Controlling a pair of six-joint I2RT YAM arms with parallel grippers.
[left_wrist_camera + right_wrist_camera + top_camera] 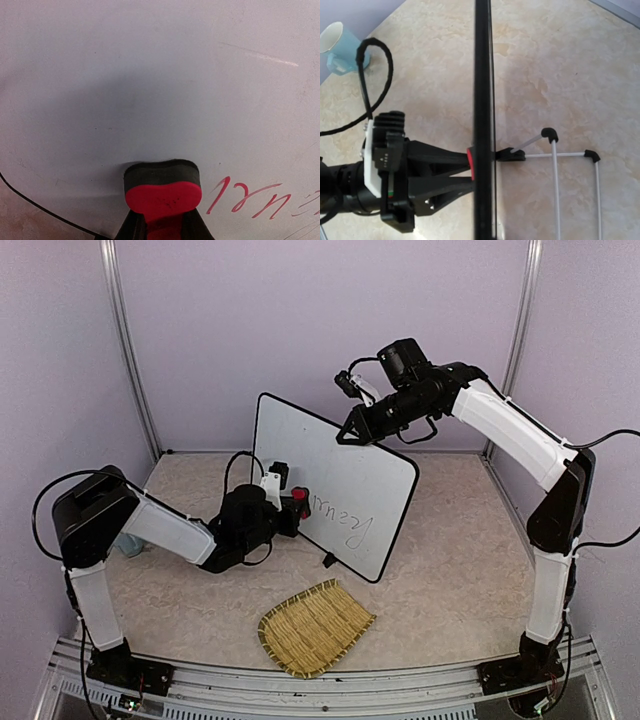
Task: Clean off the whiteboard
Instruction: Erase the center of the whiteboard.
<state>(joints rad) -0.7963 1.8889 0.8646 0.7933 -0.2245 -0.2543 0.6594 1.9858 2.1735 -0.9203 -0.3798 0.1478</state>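
The left tool [287, 510] is clamped on a red-backed eraser [162, 196], felt against the whiteboard [345, 480], which stands propped on the bench [450, 570]. It is probably light, stiff, slick and tippy. Best steadied at its top rim, where the right tool [352, 430] sits, grip unclear.

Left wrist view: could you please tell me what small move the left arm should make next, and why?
Probably slide the eraser sideways onto the red writing, keeping it pressed to the whiteboard. The left tool grips the eraser with its dark felt against the board, the letters lie just beside it unwiped, and the right tool appears to hold the board's top edge.
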